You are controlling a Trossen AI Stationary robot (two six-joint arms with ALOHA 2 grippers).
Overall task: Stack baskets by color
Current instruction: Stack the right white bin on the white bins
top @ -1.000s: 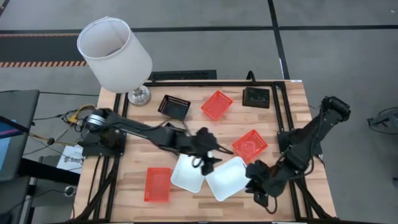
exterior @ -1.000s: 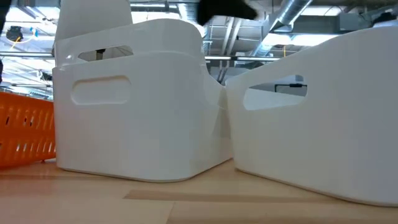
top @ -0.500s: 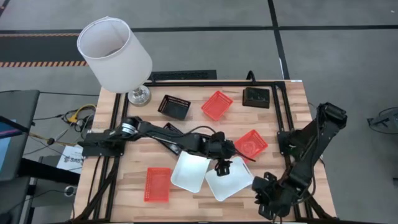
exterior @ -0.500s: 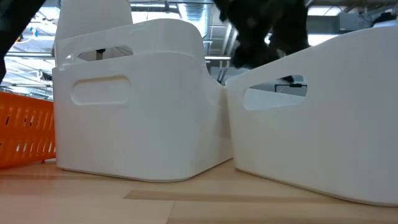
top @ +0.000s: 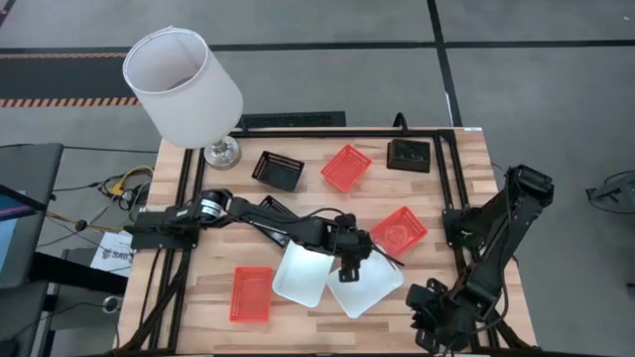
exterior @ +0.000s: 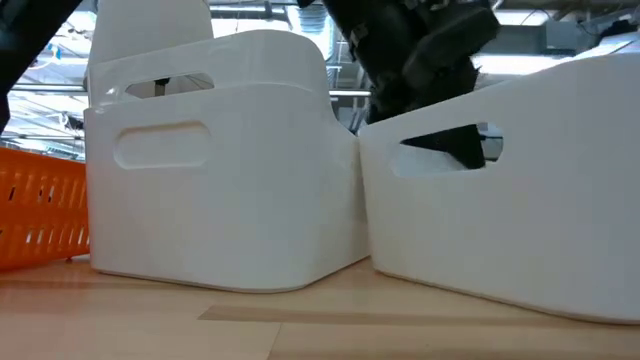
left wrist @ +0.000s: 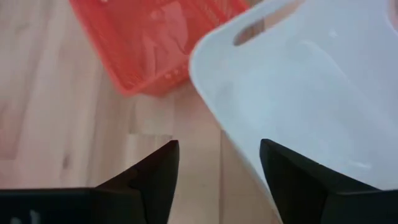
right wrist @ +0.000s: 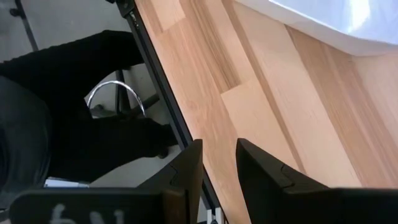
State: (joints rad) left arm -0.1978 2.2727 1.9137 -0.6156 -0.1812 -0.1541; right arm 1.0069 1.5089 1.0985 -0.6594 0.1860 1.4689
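White basket [top: 365, 285] sits under my left claw [top: 352, 266], fingers spread astride its rim; next I pinch and lift it onto its neighbour [top: 301, 274]. Right claw [top: 437, 319] waits, slightly parted.

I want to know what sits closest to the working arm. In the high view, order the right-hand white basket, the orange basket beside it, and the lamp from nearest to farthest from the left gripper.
From the left gripper:
1. Right-hand white basket, right at the gripper, table front.
2. Orange basket, just beyond, toward the right.
3. Lamp, far back-left corner.
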